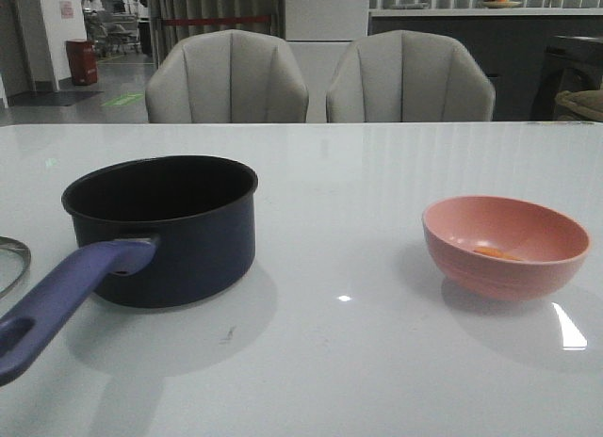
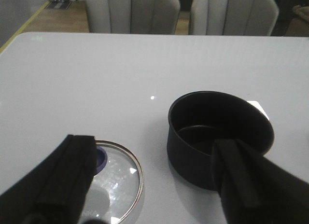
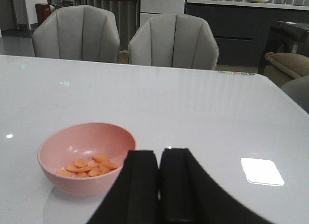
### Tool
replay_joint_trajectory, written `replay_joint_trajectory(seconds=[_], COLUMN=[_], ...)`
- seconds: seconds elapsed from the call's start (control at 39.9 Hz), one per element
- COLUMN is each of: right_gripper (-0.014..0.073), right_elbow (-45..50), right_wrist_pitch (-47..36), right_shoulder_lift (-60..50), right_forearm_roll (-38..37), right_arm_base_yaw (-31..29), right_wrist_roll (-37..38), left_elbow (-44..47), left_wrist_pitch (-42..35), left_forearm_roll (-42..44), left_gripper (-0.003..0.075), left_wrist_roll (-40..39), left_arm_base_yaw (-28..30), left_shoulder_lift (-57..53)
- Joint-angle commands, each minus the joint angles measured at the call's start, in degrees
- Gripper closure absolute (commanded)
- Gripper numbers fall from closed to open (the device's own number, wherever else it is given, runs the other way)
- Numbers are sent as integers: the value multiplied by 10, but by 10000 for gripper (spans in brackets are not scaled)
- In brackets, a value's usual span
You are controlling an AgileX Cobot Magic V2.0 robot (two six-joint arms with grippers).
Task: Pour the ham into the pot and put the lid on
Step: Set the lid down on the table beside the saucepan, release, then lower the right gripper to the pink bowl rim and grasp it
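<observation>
The dark navy pot (image 1: 179,239) stands at the left of the table, its black inside empty, its purple-blue handle (image 1: 66,291) pointing at me. The glass lid (image 1: 11,263) lies flat at the far left edge. The ham (image 1: 497,253) lies in a salmon-pink bowl (image 1: 506,258) at the right. Neither gripper shows in the front view. My left gripper (image 2: 153,142) is open and empty above the table, with the lid (image 2: 116,185) and its blue knob (image 2: 100,157) on one side and the pot (image 2: 217,137) on the other. My right gripper (image 3: 159,154) is shut and empty, beside the bowl (image 3: 72,142) of ham (image 3: 89,167).
The white glossy table (image 1: 358,164) carries only the pot, lid and bowl. Two grey chairs (image 1: 226,79) stand behind its far edge. A dark counter (image 1: 452,41) is further back.
</observation>
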Motion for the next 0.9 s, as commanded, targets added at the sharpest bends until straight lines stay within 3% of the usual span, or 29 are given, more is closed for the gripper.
replay_joint_trajectory(seconds=[0.0, 0.4, 0.63, 0.88], right_gripper=[447, 447, 447, 447], right_elbow=[-3, -3, -13, -132], right_wrist_pitch=[-42, -42, -118, 28], right_shoulder_lift=[-11, -11, -11, 90], right_forearm_roll=[0, 0, 0, 0], right_arm_base_yaw=[1, 1, 1, 2], right_wrist_roll=[-4, -4, -3, -4], left_elbow=[8, 24, 24, 24], left_wrist_pitch=[-69, -68, -43, -42], left_forearm_roll=[1, 1, 7, 9], left_gripper=[189, 188, 188, 188], left_wrist_roll=[0, 0, 0, 0], left_arm_base_yaw=[-25, -78, -85, -85], left_shoulder_lift=[-38, -71, -71, -71])
